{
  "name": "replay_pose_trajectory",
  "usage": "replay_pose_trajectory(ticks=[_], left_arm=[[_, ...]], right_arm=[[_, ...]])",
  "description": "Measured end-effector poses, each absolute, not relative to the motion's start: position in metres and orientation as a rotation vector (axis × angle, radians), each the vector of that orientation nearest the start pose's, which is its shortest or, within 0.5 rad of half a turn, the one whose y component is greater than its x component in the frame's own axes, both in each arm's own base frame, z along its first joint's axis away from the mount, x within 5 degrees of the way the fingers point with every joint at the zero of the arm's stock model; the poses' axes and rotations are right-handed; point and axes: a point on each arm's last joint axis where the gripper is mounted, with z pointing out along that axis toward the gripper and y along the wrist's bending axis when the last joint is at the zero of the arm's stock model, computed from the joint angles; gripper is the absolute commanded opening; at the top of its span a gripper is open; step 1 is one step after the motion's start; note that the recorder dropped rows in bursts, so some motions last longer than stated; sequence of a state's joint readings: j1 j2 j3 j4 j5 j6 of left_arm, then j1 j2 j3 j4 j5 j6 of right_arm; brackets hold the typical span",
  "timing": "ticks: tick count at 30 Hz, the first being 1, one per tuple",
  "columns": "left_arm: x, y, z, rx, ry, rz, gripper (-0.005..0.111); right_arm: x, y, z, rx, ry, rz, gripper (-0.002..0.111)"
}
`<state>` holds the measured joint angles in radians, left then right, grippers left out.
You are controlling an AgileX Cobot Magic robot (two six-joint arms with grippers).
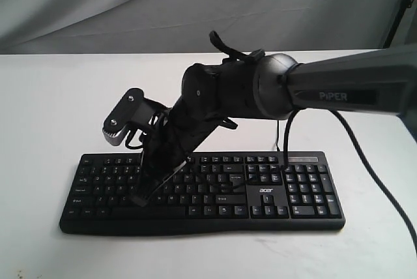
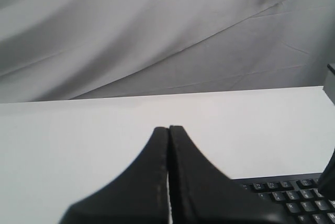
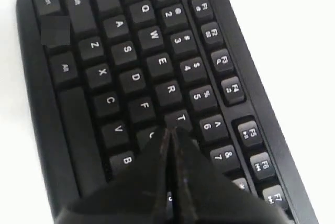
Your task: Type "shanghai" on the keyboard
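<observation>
A wide, flat black plastic keyboard (image 1: 260, 188) with white key legends is lying on the white table (image 1: 52, 109), towards six o'clock in the exterior view, its number pad pointing to three o'clock and a small white "acer" logo (image 1: 266, 191) showing just beside that pad; a dark grey jointed arm (image 1: 339, 87) lettered PIPER is reaching in from three o'clock and sloping down across the middle towards eight o'clock; its black right gripper (image 1: 144, 195) is clenched with nothing between the fingers, its tip coming down over the letter keys on the nine o'clock half of the keyboard; in the right wrist view the right gripper (image 3: 171, 131) is sitting just beside the T key (image 3: 180, 119), though whether it is pressing a key I cannot tell; the black left gripper (image 2: 168, 128) is likewise clenched on nothing, hanging above bare table with a corner of the keyboard (image 2: 293, 195) showing near it; a crumpled grey cloth (image 1: 130, 5) is hanging behind the table at twelve o'clock.
</observation>
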<state>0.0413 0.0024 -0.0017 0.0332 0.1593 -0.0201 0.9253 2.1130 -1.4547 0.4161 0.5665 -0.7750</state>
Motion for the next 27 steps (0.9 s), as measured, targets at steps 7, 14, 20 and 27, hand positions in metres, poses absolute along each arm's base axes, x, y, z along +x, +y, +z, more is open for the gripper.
replay_pose_trajectory(ticks=[7, 14, 20, 27], left_arm=[[0.056, 0.003, 0.199, -0.028, 1.644, 0.046, 0.000], [0.056, 0.003, 0.199, -0.028, 1.644, 0.046, 0.000], [0.056, 0.003, 0.199, -0.028, 1.644, 0.046, 0.000], [0.056, 0.003, 0.199, -0.028, 1.644, 0.046, 0.000]], right_arm=[[0.245, 0.358, 0.135, -1.732, 2.109, 0.442, 0.000], [0.246, 0.359, 0.136, -1.712, 2.099, 0.449, 0.000], [0.246, 0.359, 0.136, -1.711, 2.097, 0.449, 0.000], [0.247, 0.359, 0.131, -1.711, 2.109, 0.450, 0.000]])
